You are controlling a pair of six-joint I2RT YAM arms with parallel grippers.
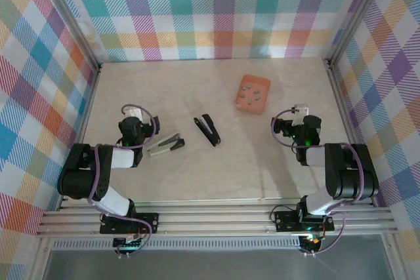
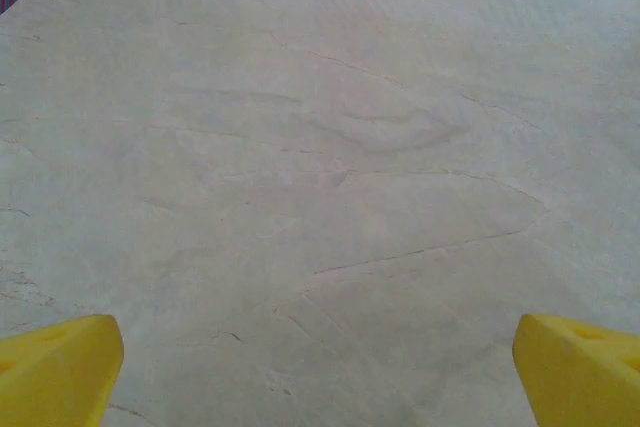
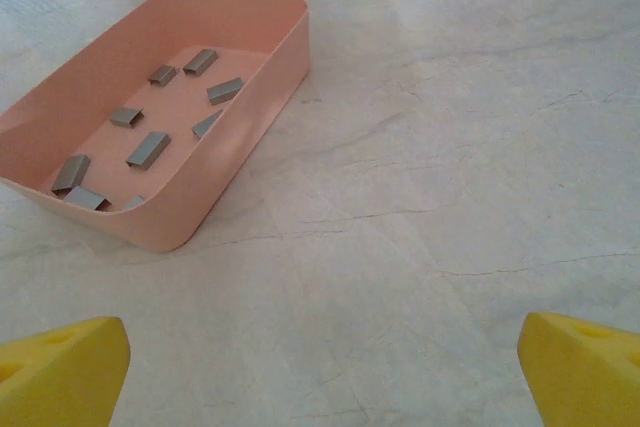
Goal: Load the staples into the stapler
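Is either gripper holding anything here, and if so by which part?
Nothing is held: the left gripper and right gripper both stand open and empty.

Peach tray (image 3: 165,230) w/ grey staples (image 3: 148,149); plaid walls (image 1: 216,11).

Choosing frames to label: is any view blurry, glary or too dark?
Top external view: even light, soft shadows on the table, staples tiny. Right wrist view: tray and staples sharp. Left wrist view: table surface slightly soft, no glare.
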